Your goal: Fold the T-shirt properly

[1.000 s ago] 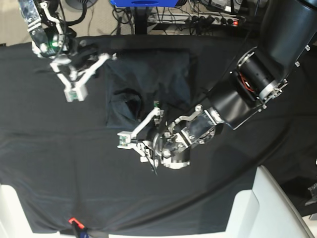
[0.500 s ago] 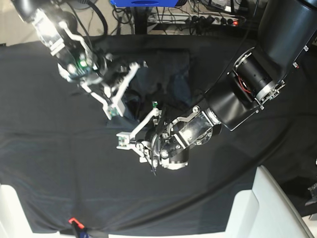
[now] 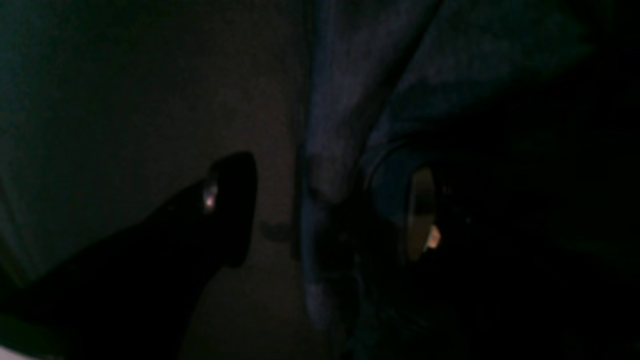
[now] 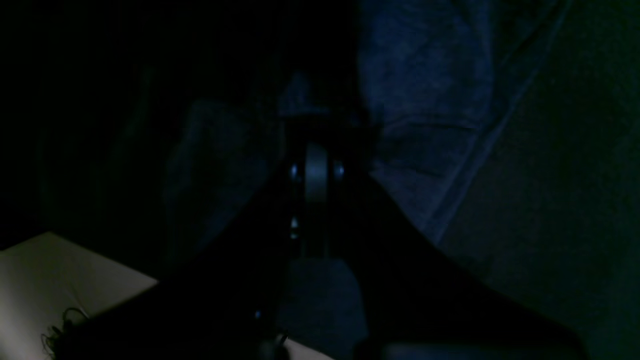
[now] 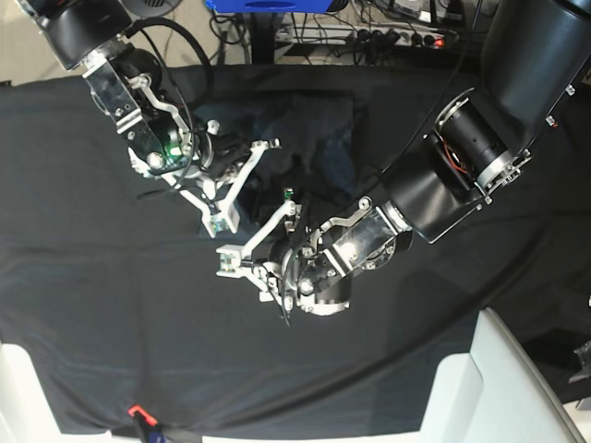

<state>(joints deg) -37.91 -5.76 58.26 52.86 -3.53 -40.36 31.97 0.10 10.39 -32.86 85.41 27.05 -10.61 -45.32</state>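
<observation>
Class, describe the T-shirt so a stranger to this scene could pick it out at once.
Start with the black table covering that fills the picture. Near its far middle, between the two arms, lies the T-shirt, a rumpled, partly folded patch. Its slightly bluer, lighter slate-grey and its creases set it apart from the flat black cloth.

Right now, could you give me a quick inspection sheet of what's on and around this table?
Surface: black cloth covers the whole table.
Job's things: T-shirt, dark grey, lies bunched and partly folded near the far middle.
Clutter: small red clip at the near edge; white panels at the near corners.
Grippers: right gripper is shut, low over the shirt's edge; whether it pinches fabric cannot be told. Left gripper has its jaws apart at the shirt's near edge, with fabric lying between them in the left wrist view.
Cables: black leads run along both arms; a power strip and wires lie behind the table.
Surroundings: blue object beyond the far edge.
</observation>
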